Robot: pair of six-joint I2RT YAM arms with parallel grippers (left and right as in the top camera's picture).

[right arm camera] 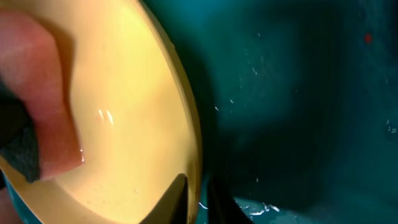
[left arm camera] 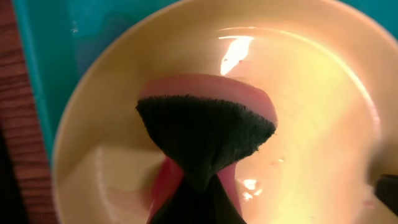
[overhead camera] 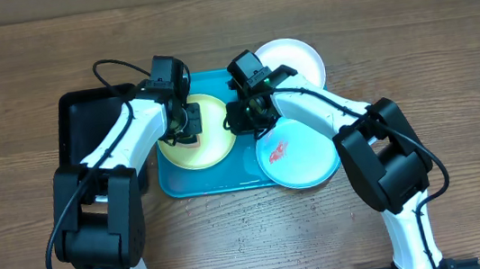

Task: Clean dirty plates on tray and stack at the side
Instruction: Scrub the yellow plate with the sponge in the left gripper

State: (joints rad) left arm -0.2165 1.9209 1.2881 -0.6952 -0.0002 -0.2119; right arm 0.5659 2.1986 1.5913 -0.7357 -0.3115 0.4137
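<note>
Plates lie in three spots: the blue plate point(overhead camera: 296, 151), smeared red, at the near right corner of the tray point(overhead camera: 227, 183), the yellow plate point(overhead camera: 209, 138) beyond on its left half, and the white plate point(overhead camera: 299, 55) farthest, at the tray's far right corner. The left fingers point(overhead camera: 187, 133) point straight down, clamped on a sponge point(left arm camera: 205, 130) pressed into the yellow plate directly beneath. The right fingers point(overhead camera: 236, 119), on an arm bent inward, appear to pinch that plate's right rim.

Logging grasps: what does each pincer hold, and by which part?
Left pincer: pink sponge, at its middle. Right pincer: yellow plate, at its rim.

Blurry close-ups, glare on yellow plate point(left arm camera: 311, 124)
</note>
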